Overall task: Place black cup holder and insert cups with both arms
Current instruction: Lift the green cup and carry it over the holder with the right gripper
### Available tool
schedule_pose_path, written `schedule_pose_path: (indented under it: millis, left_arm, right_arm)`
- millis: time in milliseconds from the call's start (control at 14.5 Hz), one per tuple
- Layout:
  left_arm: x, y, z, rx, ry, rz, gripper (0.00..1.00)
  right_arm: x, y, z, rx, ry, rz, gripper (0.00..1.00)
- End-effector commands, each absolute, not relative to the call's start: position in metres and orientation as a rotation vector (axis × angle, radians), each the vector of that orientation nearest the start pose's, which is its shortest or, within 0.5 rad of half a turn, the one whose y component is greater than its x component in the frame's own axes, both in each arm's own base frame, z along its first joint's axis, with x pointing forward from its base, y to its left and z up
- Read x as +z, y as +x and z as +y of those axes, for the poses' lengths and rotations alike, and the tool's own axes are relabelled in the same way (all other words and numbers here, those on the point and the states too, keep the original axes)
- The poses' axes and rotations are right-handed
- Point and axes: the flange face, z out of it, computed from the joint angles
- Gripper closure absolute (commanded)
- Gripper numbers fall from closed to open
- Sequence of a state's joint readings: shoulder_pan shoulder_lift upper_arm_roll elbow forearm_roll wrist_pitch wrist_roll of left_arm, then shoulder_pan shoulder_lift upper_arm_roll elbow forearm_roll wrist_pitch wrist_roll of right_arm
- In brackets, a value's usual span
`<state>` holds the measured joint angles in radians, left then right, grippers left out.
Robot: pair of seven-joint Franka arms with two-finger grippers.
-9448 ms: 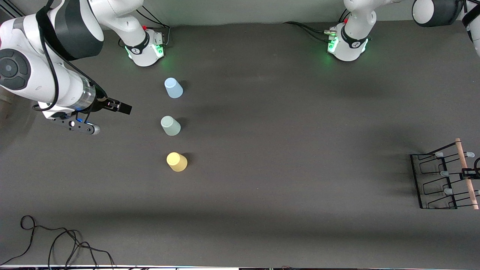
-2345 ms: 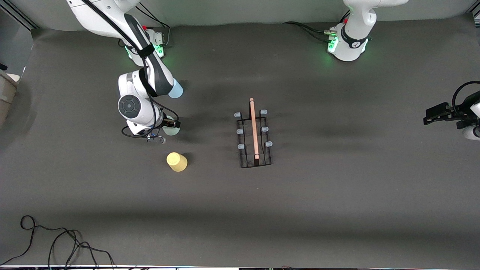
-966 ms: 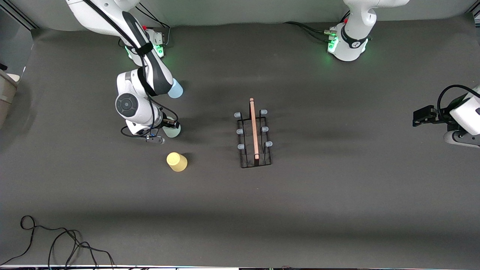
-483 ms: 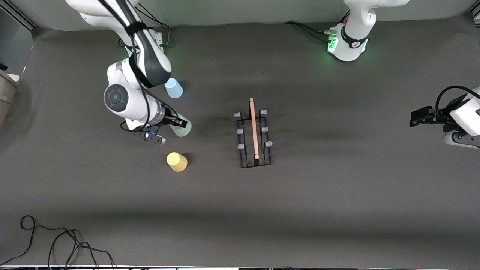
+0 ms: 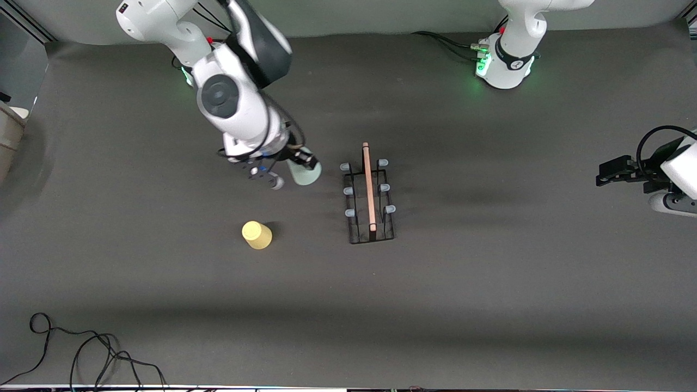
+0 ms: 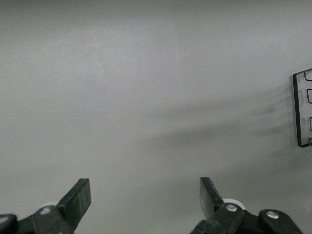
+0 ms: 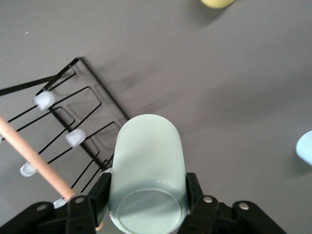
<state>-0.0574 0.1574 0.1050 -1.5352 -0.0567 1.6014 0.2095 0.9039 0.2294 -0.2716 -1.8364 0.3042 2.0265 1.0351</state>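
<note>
Right gripper point(image 7: 146, 200) clamped on grey-green cup point(image 7: 146, 170), beside black cup holder point(image 5: 369, 201). Cup probably light, thin-walled, slick; grip mid-wall gently. Left gripper point(image 6: 144, 197) wide open, empty, waiting.

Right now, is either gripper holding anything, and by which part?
The right gripper holds the pale grey-green cup by its sides near the closed base. The left gripper is open and empty.
</note>
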Motion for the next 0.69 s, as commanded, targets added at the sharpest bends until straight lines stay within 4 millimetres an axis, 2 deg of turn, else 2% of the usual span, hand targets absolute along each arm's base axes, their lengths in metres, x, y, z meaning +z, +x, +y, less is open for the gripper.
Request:
schedule_pose_path:
  millis: [0,138,276,552,621]
  left_arm:
    - [0.557,0.602,0.021,0.13,-3.192,0.269,0.0]
    - [0.556,0.602,0.021,0.138,-3.189,0.266,0.0]
    - [0.555,0.601,0.019,0.146,-3.177,0.269,0.0]
    - [0.555,0.601,0.02,0.146,-3.177,0.267,0.0]
    - [0.556,0.601,0.021,0.148,-3.177,0.272,0.0]
  right_arm:
    - [0.401,0.476,0.425,0.25,-2.883,0.841,0.94]
    - [0.386,0.463,0.449,0.224,-2.884,0.841,0.94]
    - [0.37,0.457,0.465,0.193,-2.882,0.847,0.94]
    - [0.339,0.455,0.478,0.152,-2.891,0.846,0.93]
    - [0.335,0.455,0.478,0.15,-2.893,0.846,0.73]
